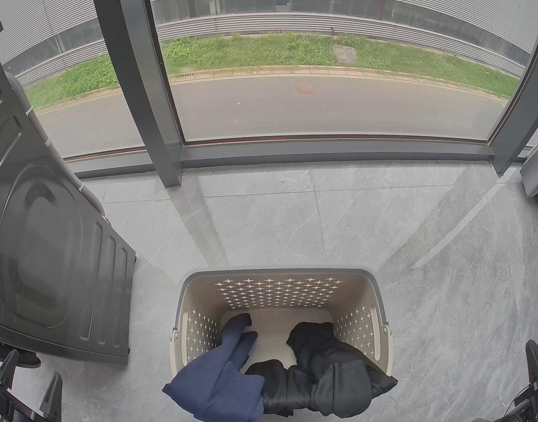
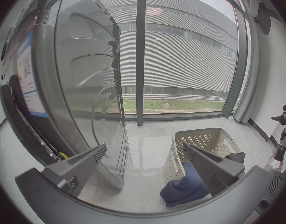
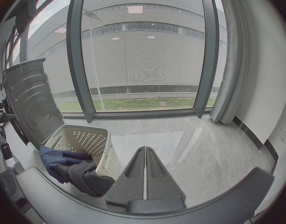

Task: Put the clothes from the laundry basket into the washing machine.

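A beige laundry basket [image 1: 281, 291] stands on the floor just in front of me. A dark blue garment [image 1: 219, 382] hangs over its near-left rim, and a black garment [image 1: 330, 376] drapes over the near-right rim. The dark grey washing machine [image 1: 46, 253] stands to the left of the basket, a ribbed panel facing it. My left gripper [image 2: 144, 150] is open and empty, in front of the machine's near edge, left of the basket [image 2: 208, 139]. My right gripper [image 3: 145, 150] is shut and empty, to the right of the basket [image 3: 87, 140], with the blue garment [image 3: 55, 159] and the black garment [image 3: 87, 178] beside it.
A floor-to-ceiling window with a dark frame post [image 1: 140, 77] runs behind the basket. A grey curtain [image 3: 227, 78] hangs at the far right by a white wall. Bare grey tile floor [image 1: 368, 218] lies between the basket and the window and out to the right.
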Controlling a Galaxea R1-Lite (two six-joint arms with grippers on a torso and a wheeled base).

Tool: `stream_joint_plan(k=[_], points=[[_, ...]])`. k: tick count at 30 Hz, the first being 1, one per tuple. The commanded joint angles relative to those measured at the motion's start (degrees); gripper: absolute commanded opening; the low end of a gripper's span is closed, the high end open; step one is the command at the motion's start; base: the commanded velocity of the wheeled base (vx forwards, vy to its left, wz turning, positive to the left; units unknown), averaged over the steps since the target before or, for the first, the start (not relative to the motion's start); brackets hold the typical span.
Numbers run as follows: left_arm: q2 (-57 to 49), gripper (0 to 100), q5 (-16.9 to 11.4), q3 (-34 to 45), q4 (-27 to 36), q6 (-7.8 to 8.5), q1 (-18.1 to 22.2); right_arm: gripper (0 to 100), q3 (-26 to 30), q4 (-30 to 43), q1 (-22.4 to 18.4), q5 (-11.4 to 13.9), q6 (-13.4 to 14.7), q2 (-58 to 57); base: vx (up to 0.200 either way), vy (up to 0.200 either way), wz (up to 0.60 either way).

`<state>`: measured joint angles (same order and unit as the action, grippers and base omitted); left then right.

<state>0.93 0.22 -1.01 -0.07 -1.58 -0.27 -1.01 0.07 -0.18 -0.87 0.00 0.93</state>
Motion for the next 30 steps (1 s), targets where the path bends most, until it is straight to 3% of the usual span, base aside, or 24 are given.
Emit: stream_joint_plan(k=[1, 10, 30], points=[[-0.66, 100, 0.04, 1.01, -0.01, -0.09, 0.00, 0, 0.92, 0.01, 0.01, -0.01, 0.00, -0.66, 0.200, 0.000, 0.00], [-0.66, 100, 0.04, 1.01, -0.01, -0.09, 0.00, 0, 0.92, -0.07, 0.01, -0.01, 0.00, -0.66, 0.200, 0.000, 0.00], [-0.66, 100, 0.13, 1.01, -0.01, 0.00, 0.00, 0, 0.92, 0.01, 0.01, -0.01, 0.00, -0.66, 0.000, 0.000, 0.00]])
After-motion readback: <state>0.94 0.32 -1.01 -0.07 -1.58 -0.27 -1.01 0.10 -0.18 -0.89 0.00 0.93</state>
